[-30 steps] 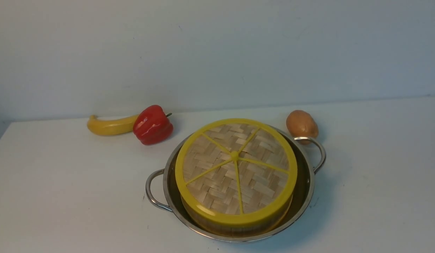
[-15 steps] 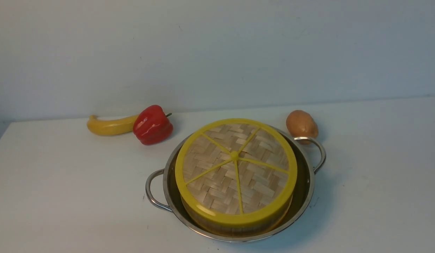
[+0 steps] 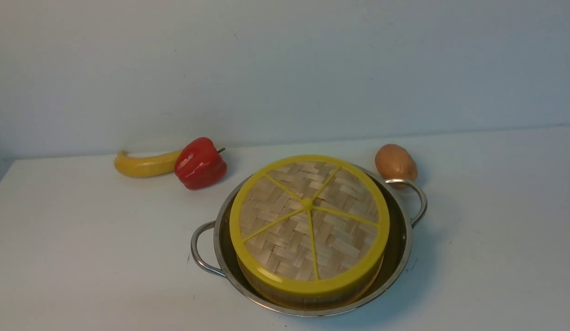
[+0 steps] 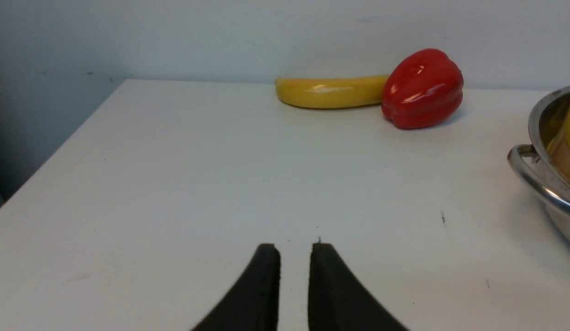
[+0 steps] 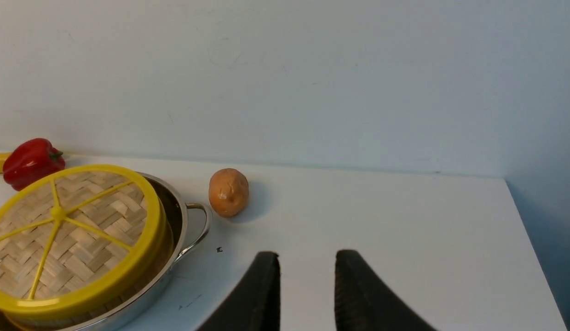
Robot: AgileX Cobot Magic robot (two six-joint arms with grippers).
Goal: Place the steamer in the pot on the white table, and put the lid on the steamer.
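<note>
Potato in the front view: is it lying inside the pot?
No. The potato lies on the white table, outside the pot, just behind its handle.

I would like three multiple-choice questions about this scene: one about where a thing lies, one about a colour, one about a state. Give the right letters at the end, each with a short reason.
1. Where is the potato?
A. inside the pot
B. on the white table, behind the pot's right handle
C. touching the banana

2. What colour is the pepper?
A. green
B. orange
C. red

3. What is the state of the lid?
A. it sits on the steamer, which stands in the pot
B. it lies flat on the table
C. a gripper holds it in the air

Answers:
1 B: it lies on the table just beyond that handle.
2 C: it is glossy red in every view.
3 A: the lid covers the basket; the left gripper and right gripper hold nothing.
</note>
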